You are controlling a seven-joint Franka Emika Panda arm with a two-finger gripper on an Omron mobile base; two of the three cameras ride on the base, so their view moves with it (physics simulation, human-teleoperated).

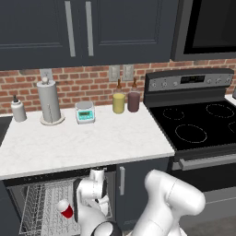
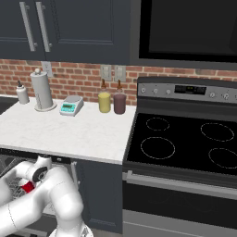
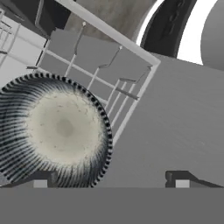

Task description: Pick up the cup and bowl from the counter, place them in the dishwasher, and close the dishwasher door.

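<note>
While low, pincer [image 3: 109,179] agape over bowl [image 3: 52,131]

Speckled ceramic bowl [image 3: 54,131], wire rack [image 1: 44,207], marble-look counter [image 1: 83,143]

On the counter [image 1: 92,143], along the wall from left to right, stand a bottle [image 1: 18,109], a towel roll [image 1: 50,101], a scale [image 1: 85,112] and two canisters [image 1: 126,101]; the stove [image 1: 198,124] adjoins the counter on the right, with cabinets [image 1: 78,27] above. Under the counter the dishwasher [image 1: 18,193] stands open, and the cup [image 1: 65,209] sits in its rack [image 1: 41,207], left of the arm. From the hand, the bowl [image 3: 54,131] lies in the rack just beside the left fingertip [image 3: 40,179].
</note>
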